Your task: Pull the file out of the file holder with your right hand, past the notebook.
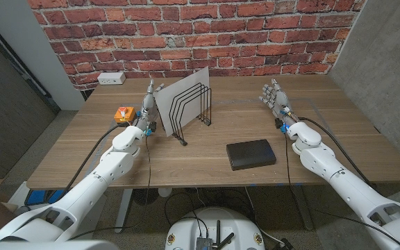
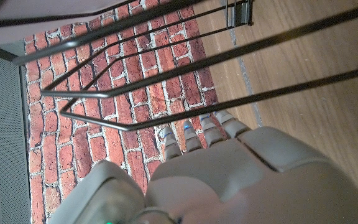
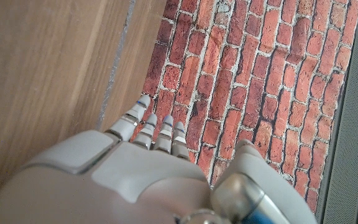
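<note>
I am looking down from the head camera at a wooden table [image 1: 207, 149] with visible grain, set against a rough red brick wall [image 1: 200, 31].

The file [image 1: 179, 90] is a thin, flat, pale grey sheet with straight edges. It stands tilted in the file holder [image 1: 189, 111], in the slot nearest my left arm, at the table's middle left. The holder is a rack of thin black wire bent into rounded loops standing side by side. In my left wrist camera those black wires [image 2: 185, 68] cross just past my fingertips, and the grey file [image 2: 36, 22] lies just beyond them.

The notebook [image 1: 251, 153] is a black rectangular block with a matte cover and rounded corners, lying flat on the table in front of the holder, towards my right arm and apart from it.

My left hand [image 1: 147, 111] stands upright just beside the holder, its pale grey fingers [image 2: 197, 134] straight and together, holding nothing.

My right hand [image 1: 275, 101] stands well apart from holder and notebook, its fingers [image 3: 151, 127] extended and empty.

A small orange block [image 1: 122, 114] sits beside my left wrist. A white power strip [image 1: 111, 78] lies at the table's back left.
</note>
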Action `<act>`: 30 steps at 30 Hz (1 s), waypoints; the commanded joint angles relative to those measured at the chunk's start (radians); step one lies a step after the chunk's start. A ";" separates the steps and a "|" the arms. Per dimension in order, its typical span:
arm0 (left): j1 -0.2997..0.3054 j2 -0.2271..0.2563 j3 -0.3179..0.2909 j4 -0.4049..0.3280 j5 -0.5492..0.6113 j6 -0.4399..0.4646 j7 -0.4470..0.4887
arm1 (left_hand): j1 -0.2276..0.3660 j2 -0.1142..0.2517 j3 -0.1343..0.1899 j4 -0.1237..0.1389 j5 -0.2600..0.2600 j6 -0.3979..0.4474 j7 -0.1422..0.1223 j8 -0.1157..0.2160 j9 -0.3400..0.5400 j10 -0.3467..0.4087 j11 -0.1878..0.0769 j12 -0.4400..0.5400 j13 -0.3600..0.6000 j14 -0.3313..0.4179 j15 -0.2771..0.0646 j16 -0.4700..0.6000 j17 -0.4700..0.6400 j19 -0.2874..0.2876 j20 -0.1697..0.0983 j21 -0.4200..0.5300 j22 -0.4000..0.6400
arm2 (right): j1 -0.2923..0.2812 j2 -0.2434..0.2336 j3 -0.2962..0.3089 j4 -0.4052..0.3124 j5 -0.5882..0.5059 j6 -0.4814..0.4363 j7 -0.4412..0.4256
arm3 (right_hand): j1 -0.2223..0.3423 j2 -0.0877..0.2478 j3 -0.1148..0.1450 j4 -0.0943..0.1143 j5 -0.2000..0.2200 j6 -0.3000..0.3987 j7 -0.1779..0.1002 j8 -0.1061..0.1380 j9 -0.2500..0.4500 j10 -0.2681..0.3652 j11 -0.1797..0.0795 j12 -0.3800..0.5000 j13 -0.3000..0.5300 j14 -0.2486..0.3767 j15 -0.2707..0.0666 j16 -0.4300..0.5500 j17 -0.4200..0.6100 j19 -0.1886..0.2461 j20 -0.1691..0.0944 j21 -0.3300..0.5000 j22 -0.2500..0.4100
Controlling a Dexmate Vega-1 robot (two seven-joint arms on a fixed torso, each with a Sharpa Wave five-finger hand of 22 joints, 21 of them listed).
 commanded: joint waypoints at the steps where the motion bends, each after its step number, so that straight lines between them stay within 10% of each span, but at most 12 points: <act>1: 0.000 -0.001 0.001 0.000 0.001 -0.001 0.001 | -0.003 0.012 -0.001 0.005 0.006 -0.001 -0.009 0.007 0.004 0.000 -0.010 0.007 0.005 0.010 -0.003 0.006 0.002 0.006 0.001 0.005 0.004 | 0.020 -0.010 -0.007 -0.012 -0.023 -0.019 -0.012 | 0.006 -0.001 0.010 -0.003 0.007 0.007 -0.005 0.006 0.003 0.007 0.002 0.007 0.000 0.008 -0.004 0.006 -0.001 0.004 -0.002 0.005 0.002; 30: 0.000 -0.002 0.001 0.001 0.001 -0.001 0.001 | -0.003 0.012 0.000 0.005 0.006 -0.001 -0.009 0.006 0.004 0.000 -0.009 0.007 0.005 0.010 -0.004 0.005 0.002 0.006 0.001 0.005 0.004 | 0.023 -0.070 -0.022 -0.079 -0.073 -0.048 0.001 | 0.018 0.004 0.021 -0.020 0.011 -0.002 -0.010 0.005 0.002 0.000 0.001 0.008 -0.018 0.003 -0.010 0.005 -0.026 -0.004 -0.008 0.005 0.001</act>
